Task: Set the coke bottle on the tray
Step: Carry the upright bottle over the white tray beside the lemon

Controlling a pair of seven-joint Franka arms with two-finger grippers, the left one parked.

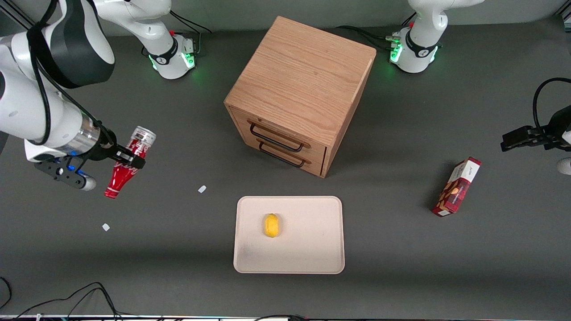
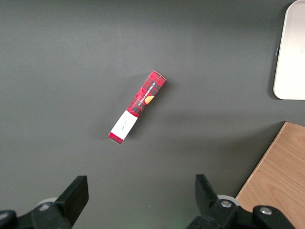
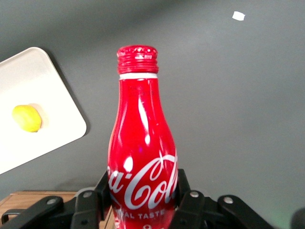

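Dark grey tabletop (image 1: 401, 249), two arm bases at the edge farthest from the front camera. My gripper (image 1: 126, 159) hangs above the tabletop at the working arm's end, fingers (image 3: 189, 202) closed on the lower body of the coke bottle (image 1: 128, 163). Bottle is airborne, tilted, cap pointing down and toward the front camera, silver base up. Grip looks firm in the wrist view, fingers on both sides of the logo.

Near the fingers, lower on the tabletop: two small white scraps (image 1: 202, 189). Further along toward the parked arm: the tray (image 1: 312, 249), cream, flat, well apart from my fingers, with a small yellow object (image 1: 271, 225) lying on it. Wooden drawer cabinet (image 1: 299, 89) sits farther from the front camera than the tray. Red snack box (image 1: 457, 187) lies toward the parked arm's end.

Step, as I judge it: pick done, carry to tray in hand. Next move calls for travelling sideways over the tray, aiming at bare tray surface away from the yellow object, lowering, then opening. Tilted bottle may roll on release.
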